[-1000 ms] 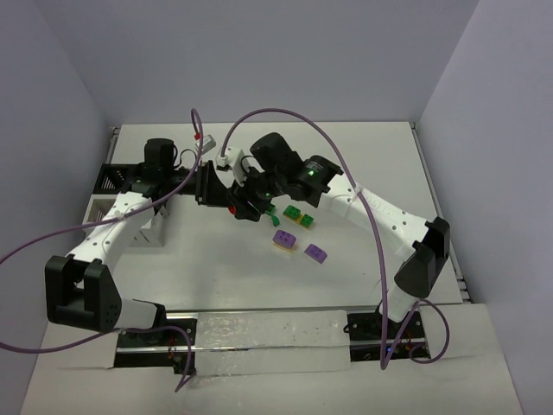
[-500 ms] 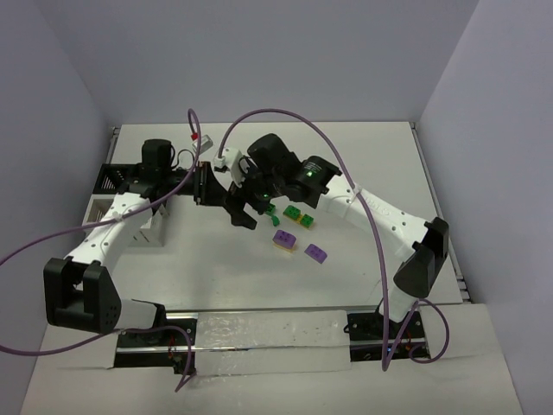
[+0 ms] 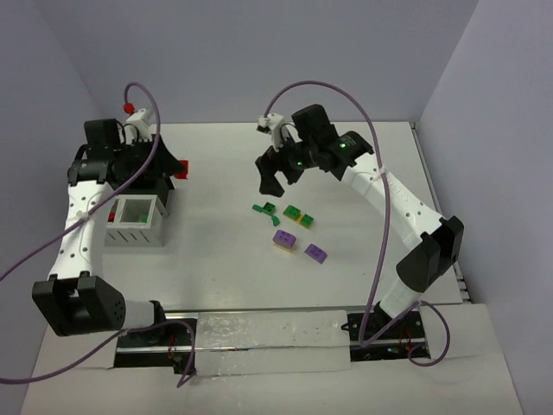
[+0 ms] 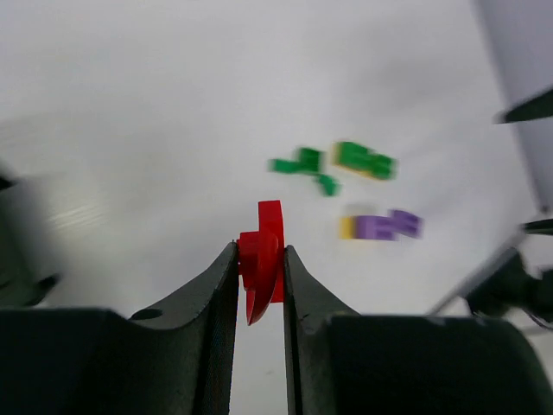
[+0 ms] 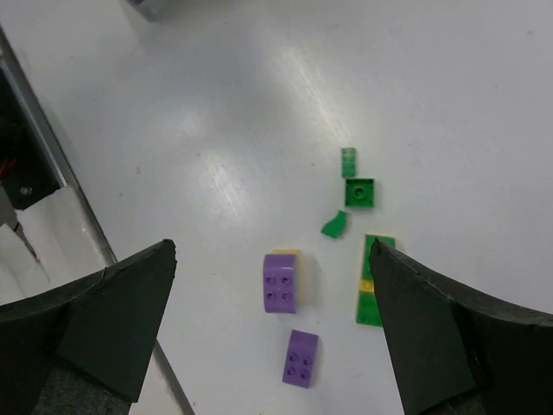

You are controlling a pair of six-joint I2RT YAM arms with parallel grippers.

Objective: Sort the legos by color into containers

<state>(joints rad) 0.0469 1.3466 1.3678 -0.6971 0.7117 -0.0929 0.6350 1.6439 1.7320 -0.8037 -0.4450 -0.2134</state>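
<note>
Gripping one red lego (image 4: 262,259)

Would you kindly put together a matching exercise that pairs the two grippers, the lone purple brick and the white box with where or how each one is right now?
Things:
1. left gripper
2. right gripper
3. lone purple brick
4. white box

States or places:
A. open, nothing between its fingers
B. at the left side of the table
C. shut on a red piece
D. lying flat, not stacked on another brick

Pairs: 1-C, 2-A, 3-D, 4-B.
</note>
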